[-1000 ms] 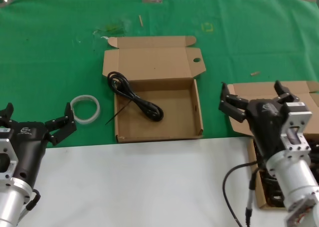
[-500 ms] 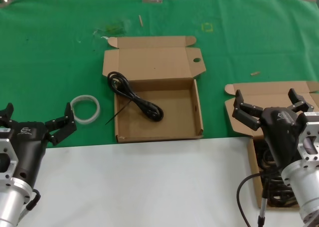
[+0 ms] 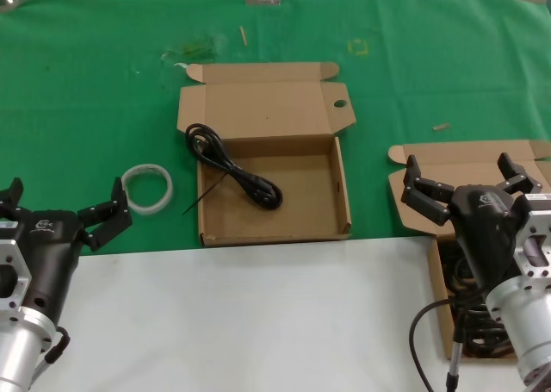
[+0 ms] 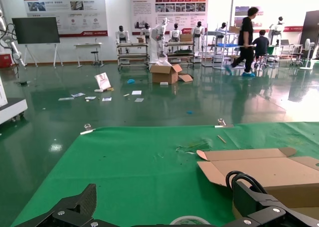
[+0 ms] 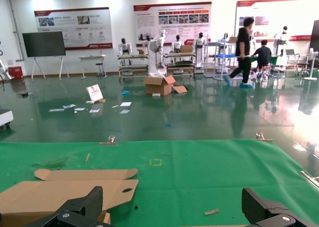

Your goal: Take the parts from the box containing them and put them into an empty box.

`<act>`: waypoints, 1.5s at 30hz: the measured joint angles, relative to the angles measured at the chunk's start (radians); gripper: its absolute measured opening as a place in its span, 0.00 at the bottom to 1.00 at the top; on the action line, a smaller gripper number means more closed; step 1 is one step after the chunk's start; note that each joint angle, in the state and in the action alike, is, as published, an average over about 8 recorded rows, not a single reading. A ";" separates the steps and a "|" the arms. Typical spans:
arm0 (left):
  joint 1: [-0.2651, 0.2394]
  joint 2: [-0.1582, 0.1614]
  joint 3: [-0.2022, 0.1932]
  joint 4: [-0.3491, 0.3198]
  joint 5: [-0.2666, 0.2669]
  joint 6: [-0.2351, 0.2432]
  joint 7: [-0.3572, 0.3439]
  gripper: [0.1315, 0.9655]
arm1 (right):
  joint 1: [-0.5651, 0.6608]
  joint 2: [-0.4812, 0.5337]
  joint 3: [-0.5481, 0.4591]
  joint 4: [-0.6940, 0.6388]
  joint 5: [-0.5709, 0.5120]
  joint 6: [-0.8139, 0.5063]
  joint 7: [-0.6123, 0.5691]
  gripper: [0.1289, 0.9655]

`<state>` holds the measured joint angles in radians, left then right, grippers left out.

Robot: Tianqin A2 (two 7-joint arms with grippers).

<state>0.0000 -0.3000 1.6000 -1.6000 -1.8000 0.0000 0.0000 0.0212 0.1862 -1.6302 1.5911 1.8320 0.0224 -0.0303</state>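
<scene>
Both arms have silver cylindrical wrists and black gripper housings with small white logos; a black cable (image 3: pixel 405 332) loops beside the right wrist.

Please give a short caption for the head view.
Open right gripper above source box; one cable in holed box.

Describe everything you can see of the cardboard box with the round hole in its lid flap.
The box with the hole is shallow, squarish brown cardboard, lying open on the green cloth, lid folded flat away from the robot. The lid has rounded ear tabs and a side flap pierced by a small round hole. A black cable lies coiled inside, its loop draped over the left wall. A whitish tape ring sits apart at its left.
</scene>
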 joint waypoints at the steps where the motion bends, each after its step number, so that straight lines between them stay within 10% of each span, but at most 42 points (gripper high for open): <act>1: 0.000 0.000 0.000 0.000 0.000 0.000 0.000 1.00 | 0.000 0.000 0.000 0.000 0.000 0.000 0.000 1.00; 45: 0.000 0.000 0.000 0.000 0.000 0.000 0.000 1.00 | 0.000 0.000 0.000 0.000 0.000 0.000 0.000 1.00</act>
<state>0.0000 -0.3000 1.6000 -1.6000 -1.8000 0.0000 0.0000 0.0212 0.1862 -1.6302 1.5911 1.8320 0.0224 -0.0304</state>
